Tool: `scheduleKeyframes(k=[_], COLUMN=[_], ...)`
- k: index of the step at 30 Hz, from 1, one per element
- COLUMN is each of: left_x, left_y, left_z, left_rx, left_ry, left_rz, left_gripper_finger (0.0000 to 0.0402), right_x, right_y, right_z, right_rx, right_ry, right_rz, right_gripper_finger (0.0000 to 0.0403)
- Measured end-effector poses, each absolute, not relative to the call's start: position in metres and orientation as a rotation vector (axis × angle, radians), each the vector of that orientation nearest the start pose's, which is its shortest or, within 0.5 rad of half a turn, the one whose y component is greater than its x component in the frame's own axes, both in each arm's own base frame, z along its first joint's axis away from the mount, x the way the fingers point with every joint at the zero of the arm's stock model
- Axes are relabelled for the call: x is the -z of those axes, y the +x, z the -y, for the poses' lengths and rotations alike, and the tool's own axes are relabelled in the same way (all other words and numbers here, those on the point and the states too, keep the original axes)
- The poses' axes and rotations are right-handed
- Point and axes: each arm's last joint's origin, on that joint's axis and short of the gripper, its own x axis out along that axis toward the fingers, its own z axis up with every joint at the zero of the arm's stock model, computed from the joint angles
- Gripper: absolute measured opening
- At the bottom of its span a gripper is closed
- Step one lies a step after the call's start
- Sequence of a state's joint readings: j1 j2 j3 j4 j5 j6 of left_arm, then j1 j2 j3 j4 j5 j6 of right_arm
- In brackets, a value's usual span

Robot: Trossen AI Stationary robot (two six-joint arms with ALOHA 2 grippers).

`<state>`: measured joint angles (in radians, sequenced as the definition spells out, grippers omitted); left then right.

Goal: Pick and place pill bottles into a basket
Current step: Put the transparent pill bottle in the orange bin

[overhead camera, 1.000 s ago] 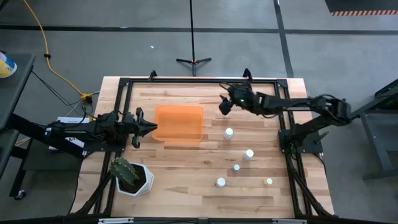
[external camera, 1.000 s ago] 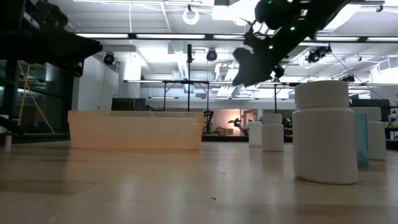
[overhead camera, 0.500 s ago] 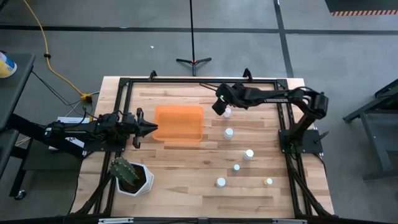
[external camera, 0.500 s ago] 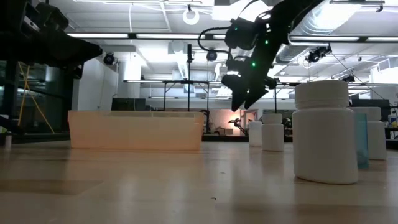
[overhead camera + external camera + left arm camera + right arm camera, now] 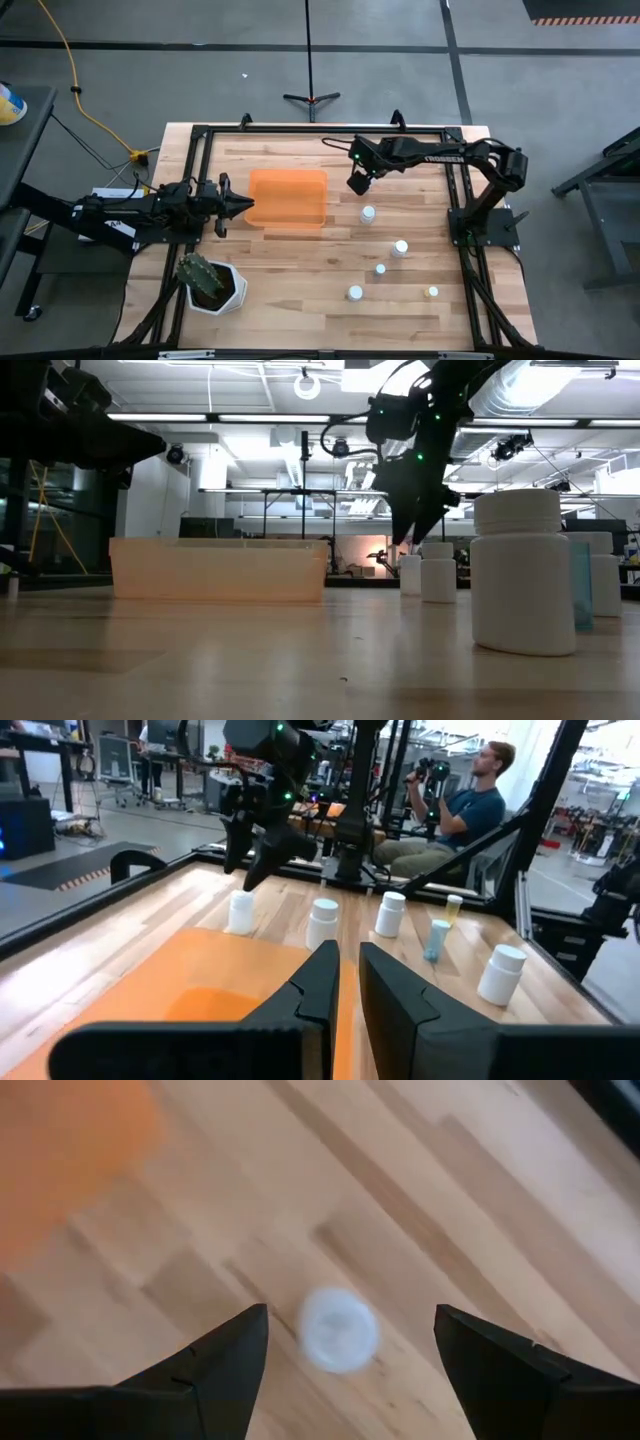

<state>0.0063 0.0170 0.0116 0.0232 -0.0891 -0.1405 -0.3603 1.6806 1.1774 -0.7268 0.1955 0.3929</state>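
We catch the right gripper (image 5: 350, 1342) poised, jaws spread wide, over a bottle (image 5: 339, 1329) just off the basket (image 5: 287, 197), toward the bench's far edge. Next, in our judgement: descend, close. The left gripper (image 5: 341, 982) waits, jaws nearly together, holding nothing.

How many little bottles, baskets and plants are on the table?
Small white plastic pill bottles, one yellowish, one bluish: 6
Orange translucent plastic basket: 1
White angular pot with green cactus: 1
Total: 8
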Motion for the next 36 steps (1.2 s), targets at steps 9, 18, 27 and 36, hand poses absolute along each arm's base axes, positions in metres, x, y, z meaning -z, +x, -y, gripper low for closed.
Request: scheduleKeyframes(k=[9,18,27,36], left_x=[-0.169,-0.169,-0.169,-0.169], left_y=[0.098,0.098,0.098,0.098], left_z=[-0.003,-0.003,-0.003,-0.004], left_rx=[-0.095,-0.096,-0.102,-0.104], left_ry=[-0.117,-0.129,-0.129,-0.129], left_rz=[0.024,0.028,0.028,0.027], left_gripper_finger=[0.0079,0.0079,0.0079,0.0079], right_x=[-0.209,-0.188,-0.174,-0.174], right_y=[0.304,0.311,0.314,0.312], right_z=[0.12,0.122,0.122,0.121], right_rx=[0.739,0.707,0.681,0.682], right_ry=[0.432,0.463,0.486,0.484], right_rz=[-1.111,-1.177,-1.228,-1.248], right_gripper_finger=[0.0277,0.0277,0.0277,0.0277])
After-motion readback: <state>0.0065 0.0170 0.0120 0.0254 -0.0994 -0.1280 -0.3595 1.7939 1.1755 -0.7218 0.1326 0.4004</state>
